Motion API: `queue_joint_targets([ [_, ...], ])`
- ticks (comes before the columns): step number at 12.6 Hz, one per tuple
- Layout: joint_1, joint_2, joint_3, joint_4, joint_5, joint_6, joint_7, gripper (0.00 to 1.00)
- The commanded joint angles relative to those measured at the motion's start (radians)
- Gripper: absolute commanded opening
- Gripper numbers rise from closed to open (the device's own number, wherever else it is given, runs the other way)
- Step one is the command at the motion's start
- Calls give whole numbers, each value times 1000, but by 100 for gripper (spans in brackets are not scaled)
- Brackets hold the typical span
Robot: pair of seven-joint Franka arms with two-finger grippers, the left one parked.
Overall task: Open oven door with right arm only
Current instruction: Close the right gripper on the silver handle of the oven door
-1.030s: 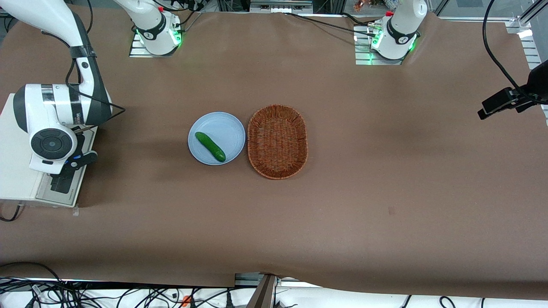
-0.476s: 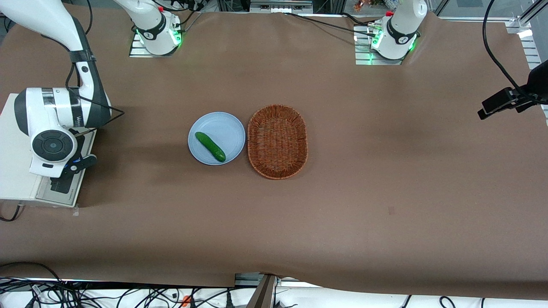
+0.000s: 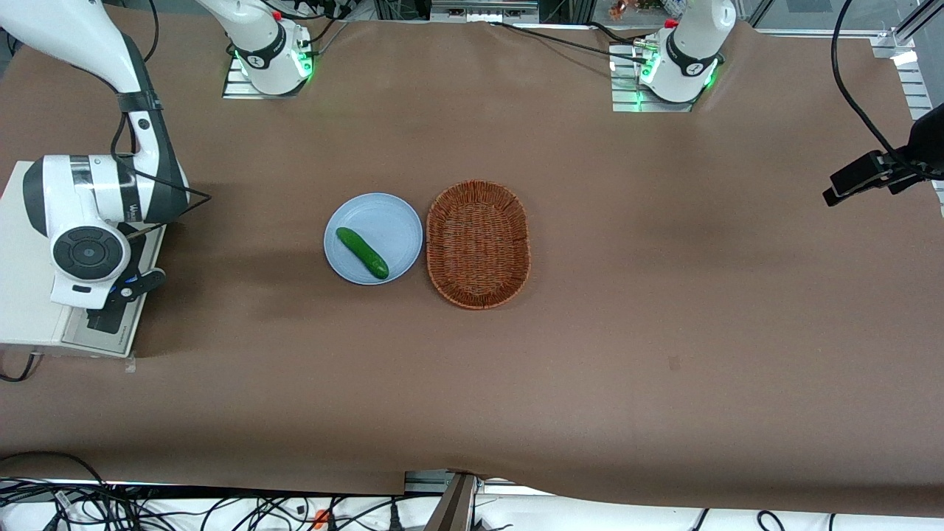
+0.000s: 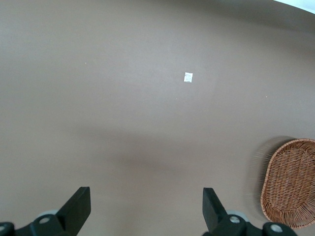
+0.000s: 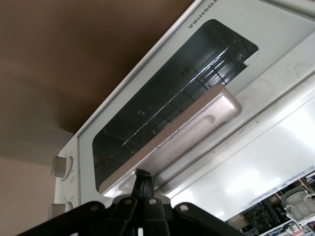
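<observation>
The table (image 3: 590, 354) is lit evenly from overhead, and soft shadows are cast beside the plate (image 3: 383, 214) and basket (image 3: 478, 243). Bright glare is seen on the oven's white casing. The gripper (image 5: 142, 189) is rendered dark and blurred close to the lens.

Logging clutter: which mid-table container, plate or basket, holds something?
The blue plate, with a cucumber on it; the wicker basket beside it holds nothing. The gripper is at the handle of the oven door.
</observation>
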Motion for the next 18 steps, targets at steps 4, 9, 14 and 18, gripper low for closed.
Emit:
queue_joint_targets([
  [4,-17,23,4,6,-2,38,-9,0],
  [9,-11,50,5,25,46,44,3,0],
  [14,-7,75,7,35,93,52,4,0],
  [18,-7,95,11,35,118,81,47,0],
])
